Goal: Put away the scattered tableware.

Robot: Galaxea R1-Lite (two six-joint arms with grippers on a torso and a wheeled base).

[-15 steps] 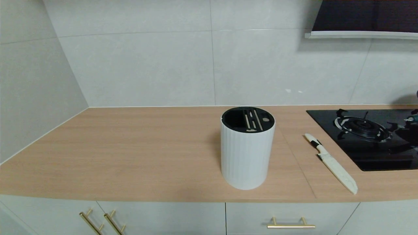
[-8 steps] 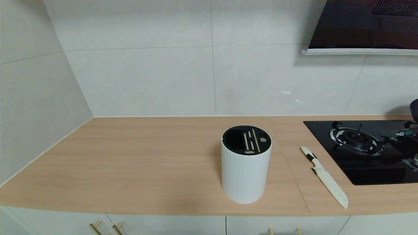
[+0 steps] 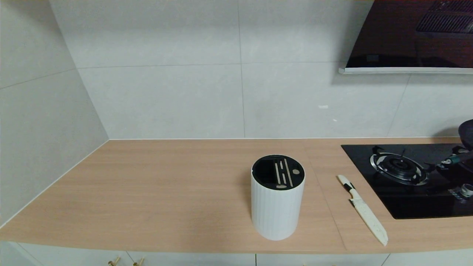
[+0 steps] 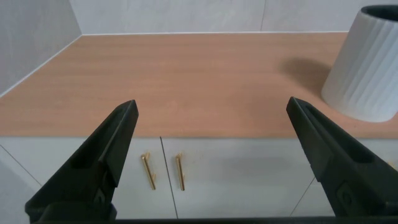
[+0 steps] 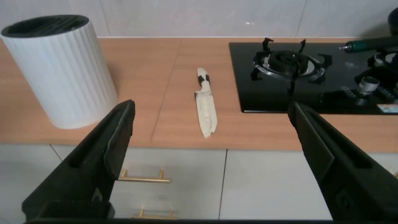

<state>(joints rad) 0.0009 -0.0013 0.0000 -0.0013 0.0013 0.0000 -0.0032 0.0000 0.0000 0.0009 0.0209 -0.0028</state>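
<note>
Only the head camera has shifted over the last second, so the whole picture slid downward and everything looks a bit smaller, but the things themselves are sitting right where they were. Closest in, the left claw [image 4: 210, 107] hangs just off the front edge of the bench [image 3: 166, 184], out over the cabinet fronts with their gold handles [image 4: 163, 172], and it's spread wide open with nothing in it. Same deal with the right claw [image 5: 211, 107], further along to the right: wide open, holding nothing, also in front of the bench edge. On the bench near the front edge stands the white ribbed knife holder [image 3: 277, 207], upright, with a black top that has a few narrow slots plus a bigger open compartment on its left side, and nothing stuck in any of them as far as I can see. To the holder's right, apart from it, the knife [image 3: 362, 210] lies flat on the wood, roughly between the holder and the hob. It's a speckled cream one with a black band on the handle, handle end pointing toward the wall and blade tip pointing at the front edge, pretty close to it. Beyond and to the right of the knife is the black glass hob [image 3: 399, 201] with a gas burner on it. Behind all that is the grey tiled wall [image 3: 184, 99], and the dark range hood [image 3: 406, 37] sits up in the top right corner.
</note>
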